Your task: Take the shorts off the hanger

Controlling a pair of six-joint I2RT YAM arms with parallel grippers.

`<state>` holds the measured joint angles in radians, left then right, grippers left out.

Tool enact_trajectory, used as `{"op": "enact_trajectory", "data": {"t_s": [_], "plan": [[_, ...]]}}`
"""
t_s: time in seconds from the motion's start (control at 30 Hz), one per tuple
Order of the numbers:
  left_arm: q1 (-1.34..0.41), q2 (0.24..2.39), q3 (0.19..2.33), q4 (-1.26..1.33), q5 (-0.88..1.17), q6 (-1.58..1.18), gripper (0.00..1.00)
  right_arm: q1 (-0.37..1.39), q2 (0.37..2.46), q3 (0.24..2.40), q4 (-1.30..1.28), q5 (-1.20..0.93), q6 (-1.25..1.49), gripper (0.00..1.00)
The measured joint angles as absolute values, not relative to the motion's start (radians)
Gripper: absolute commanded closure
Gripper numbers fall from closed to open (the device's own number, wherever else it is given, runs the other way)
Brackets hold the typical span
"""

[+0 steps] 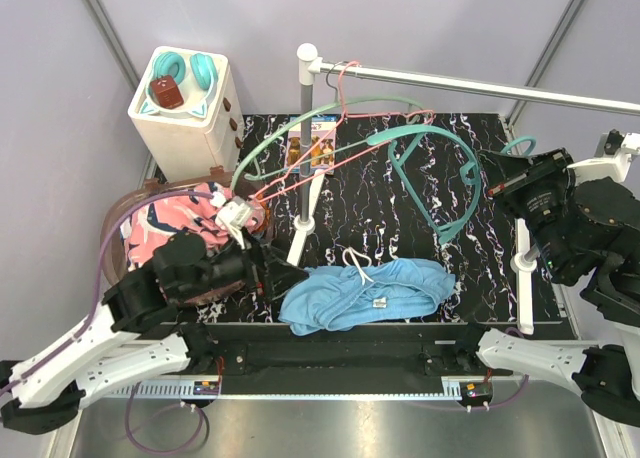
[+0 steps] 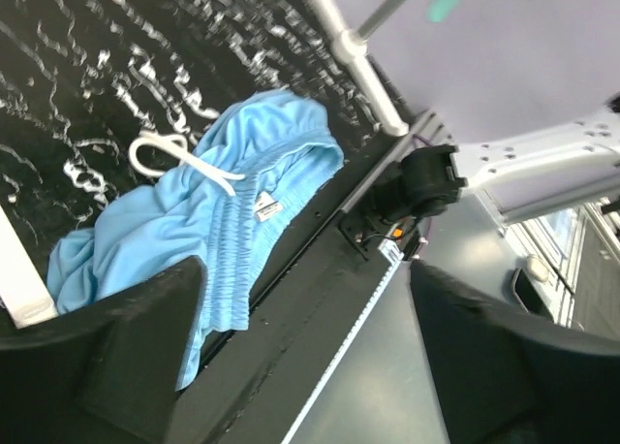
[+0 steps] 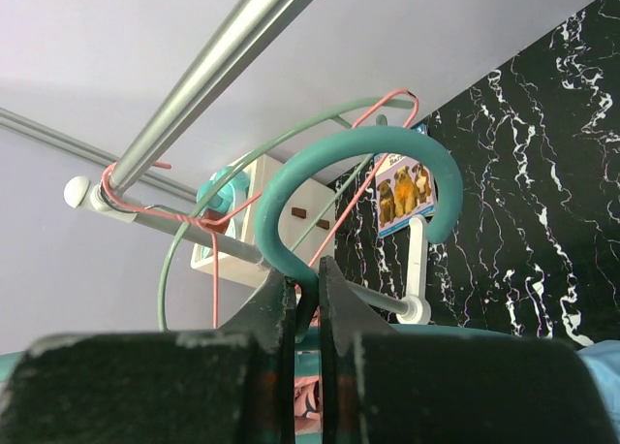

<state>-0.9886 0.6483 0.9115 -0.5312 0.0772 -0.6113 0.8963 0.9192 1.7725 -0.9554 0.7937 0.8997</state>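
If clamped, right claw point(image 3: 305, 289) on hanger point(image 3: 358, 145)

The hangers point(image 1: 400, 133) and upright post point(image 1: 303, 203) crowd the middle; bare mat point(image 1: 490, 268) lies right of the blue shorts point(image 1: 370, 293).

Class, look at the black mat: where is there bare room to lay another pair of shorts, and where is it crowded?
Bare mat lies between the white post and the teal hanger, behind the blue shorts. A second patch sits right of those shorts, in front of the hanger. The left side is crowded: pink shorts and left gripper.
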Motion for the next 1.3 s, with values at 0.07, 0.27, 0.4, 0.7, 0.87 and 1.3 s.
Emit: {"op": "enact_trajectory", "data": {"t_s": [0.07, 0.27, 0.4, 0.7, 0.87, 1.3], "plan": [[-0.989, 0.611, 0.912, -0.546, 0.079, -0.607, 0.01, 0.896, 0.918, 1.772, -0.955, 0.794, 0.894, 1.0], [-0.989, 0.671, 0.87, -0.667, 0.066, -0.691, 0.01, 0.896, 0.9, 1.748, -0.952, 0.794, 0.891, 1.0], [-0.989, 0.713, 0.748, -0.722, 0.046, -0.8, 0.01, 0.896, 0.895, 1.748, -0.952, 0.794, 0.881, 1.0], [-0.989, 0.943, 0.724, -0.693, 0.034, -0.827, 0.01, 0.896, 0.879, 1.728, -0.946, 0.793, 0.873, 1.0], [-0.99, 1.119, 0.727, -0.612, 0.04, -0.801, 0.01, 0.896, 0.854, 1.691, -0.941, 0.791, 0.891, 1.0], [-1.076, 1.303, 0.618, -0.377, 0.027, -0.8, 0.98, 0.896, 0.83, 1.63, -0.94, 0.764, 0.933, 1.0]]}}
